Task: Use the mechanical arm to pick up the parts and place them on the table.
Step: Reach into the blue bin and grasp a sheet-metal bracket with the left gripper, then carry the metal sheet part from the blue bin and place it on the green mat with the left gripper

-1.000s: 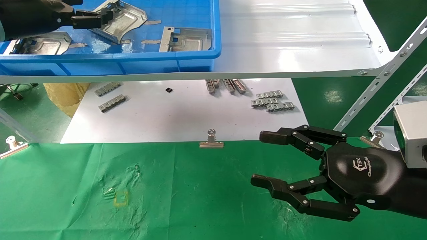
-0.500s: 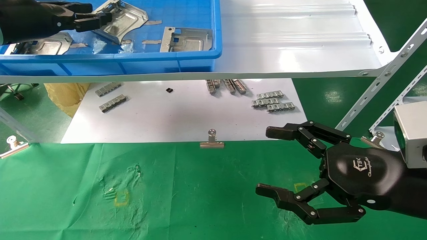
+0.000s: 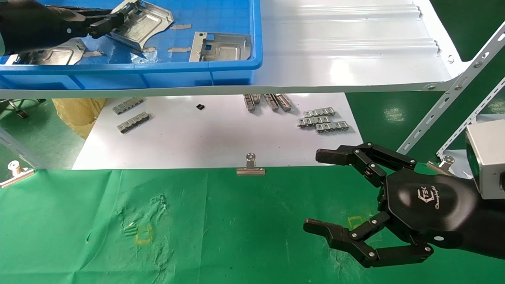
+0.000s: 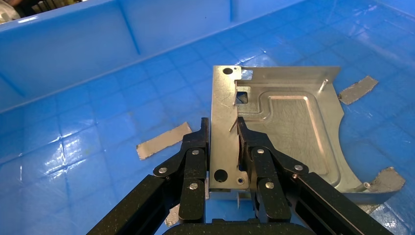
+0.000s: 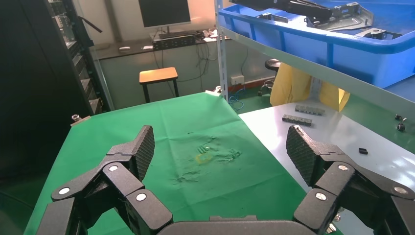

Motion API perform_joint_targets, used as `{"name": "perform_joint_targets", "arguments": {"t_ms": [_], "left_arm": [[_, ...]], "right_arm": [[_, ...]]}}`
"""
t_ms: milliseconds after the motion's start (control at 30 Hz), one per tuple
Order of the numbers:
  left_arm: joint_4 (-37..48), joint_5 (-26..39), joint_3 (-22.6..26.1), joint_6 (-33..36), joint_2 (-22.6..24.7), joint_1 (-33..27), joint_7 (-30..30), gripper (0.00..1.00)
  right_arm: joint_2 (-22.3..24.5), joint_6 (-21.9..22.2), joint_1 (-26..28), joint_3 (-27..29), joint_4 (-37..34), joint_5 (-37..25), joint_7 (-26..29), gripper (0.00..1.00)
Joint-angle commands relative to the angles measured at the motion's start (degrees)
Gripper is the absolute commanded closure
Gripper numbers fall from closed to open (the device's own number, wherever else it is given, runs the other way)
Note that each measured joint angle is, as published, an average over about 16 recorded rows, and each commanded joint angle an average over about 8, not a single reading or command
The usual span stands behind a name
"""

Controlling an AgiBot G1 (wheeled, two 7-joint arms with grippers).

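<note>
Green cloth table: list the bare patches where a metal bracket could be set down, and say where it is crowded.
The wrinkled green cloth table lies bare between the yellow square outline and the open right gripper, below the small silver binder clip. Its left stretch looks free too. Crowded: the blue plastic crate, where the left gripper clamps a silvery sheet-metal bracket.

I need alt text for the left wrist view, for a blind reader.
The left end effector grips the slotted edge of a silvery metal part between its black fingers, inside the blue crate. Grey tape scraps lie on the crate floor.
</note>
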Motion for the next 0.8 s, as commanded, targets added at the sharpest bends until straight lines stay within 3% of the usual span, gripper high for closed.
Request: {"name": "perform_joint_targets", "arguments": {"t_ms": [33,267,600,800], "left_arm": [[0.0,-0.1,-0.1,0.0,0.0,0.1,0.0,1.0],[-2.5,-3.9,-2.7,8.4,-2.1,0.0,2.5,1.0],[-7.4,-8.5,-4.8,32.8,-4.9,1.1,8.3,1.0],[-13.5,-12.3,-4.6,36.5,-7.0,5.0,9.1,1.0]], "right_arm": [[0.0,0.0,0.0,0.0,0.0,0.0,0.0,0.0],[0.0,0.0,0.0,0.0,0.0,0.0,0.0,0.0],[0.0,0.0,0.0,0.0,0.0,0.0,0.0,0.0],[0.0,0.0,0.0,0.0,0.0,0.0,0.0,0.0]]}}
